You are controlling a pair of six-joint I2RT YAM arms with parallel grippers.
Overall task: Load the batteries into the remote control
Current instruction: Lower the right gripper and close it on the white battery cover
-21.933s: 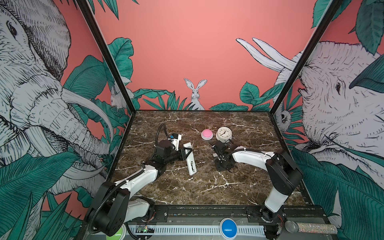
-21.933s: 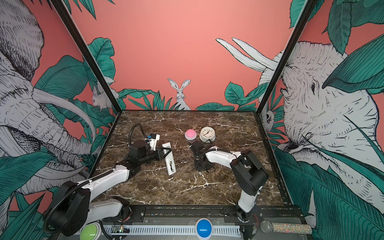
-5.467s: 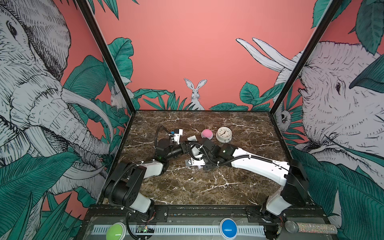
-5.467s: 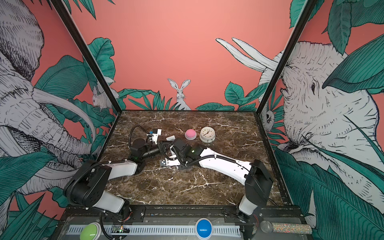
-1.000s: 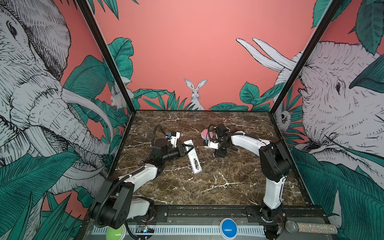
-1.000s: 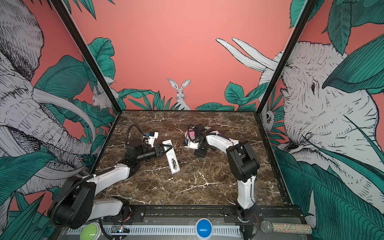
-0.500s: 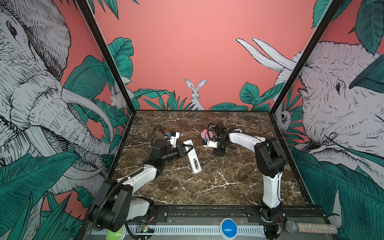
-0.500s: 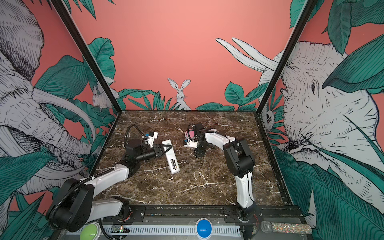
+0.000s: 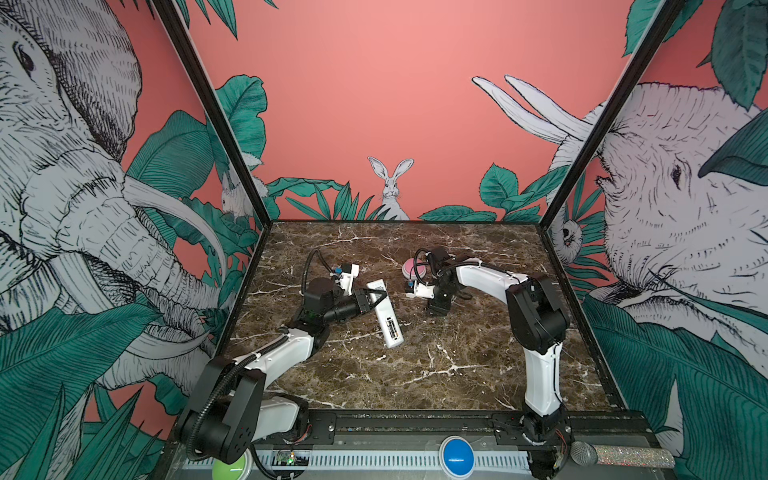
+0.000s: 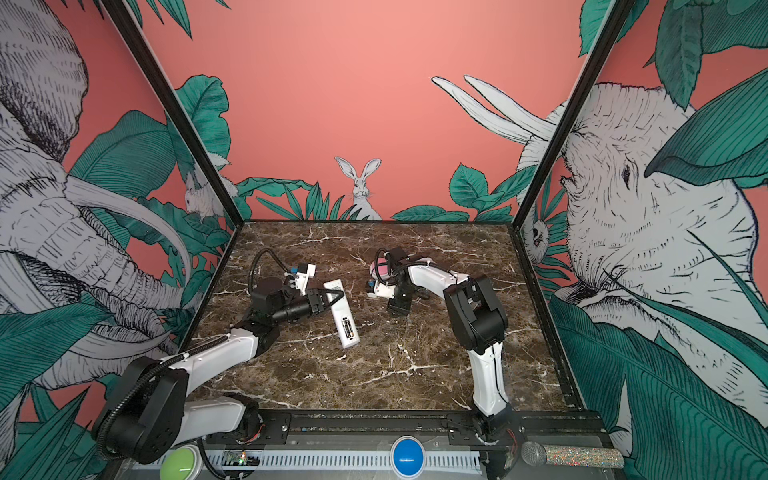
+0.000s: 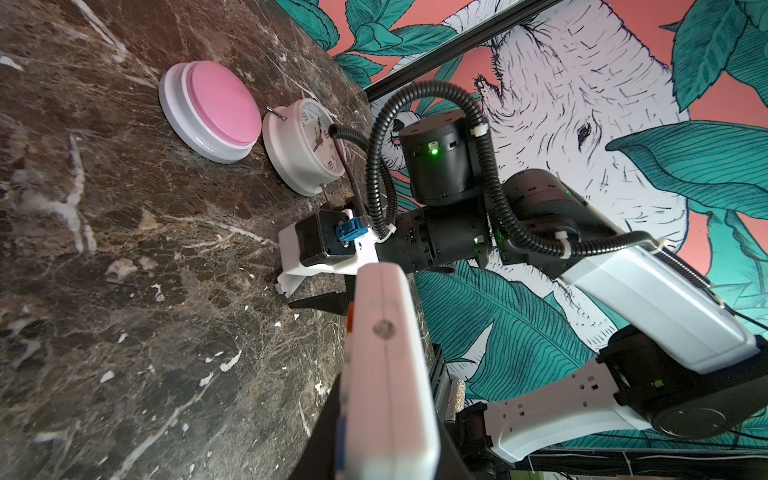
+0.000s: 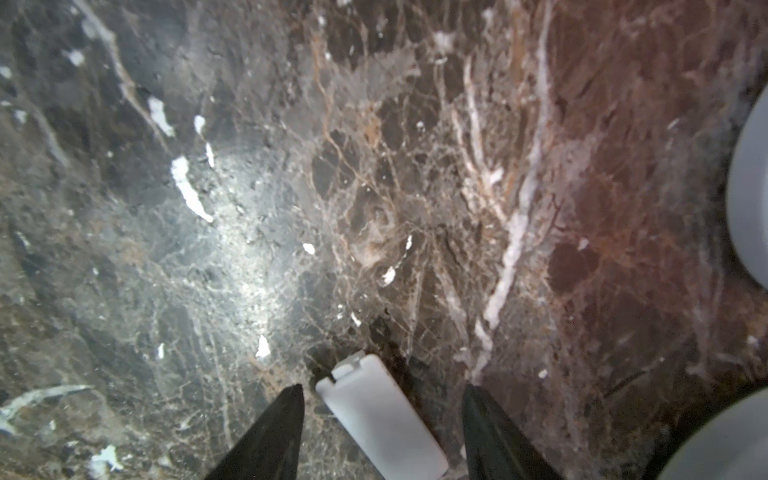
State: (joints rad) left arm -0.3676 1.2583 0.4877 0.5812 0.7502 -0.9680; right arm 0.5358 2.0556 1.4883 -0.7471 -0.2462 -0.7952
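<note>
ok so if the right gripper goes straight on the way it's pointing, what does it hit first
Probably the white battery cover, which lies between the open jaws of the right gripper. The marble table is just behind it. The gap down to the cover is hard to judge.

the remote control (image 9: 384, 313) is held back up above the table (image 9: 415, 374), left of the middle, running from far left to near right. the batteries (image 9: 390, 328) sit in the recess of its near half, and the left gripper (image 9: 376, 299) is clamped on its far half from the left. to its right the right gripper (image 12: 382, 387) points down at the table with a battery cover (image 12: 386, 424) lying flat between its spread fingers, and behind that arm sits a dome button (image 9: 412, 268) with a clock (image 11: 305, 149) just beside it.
</note>
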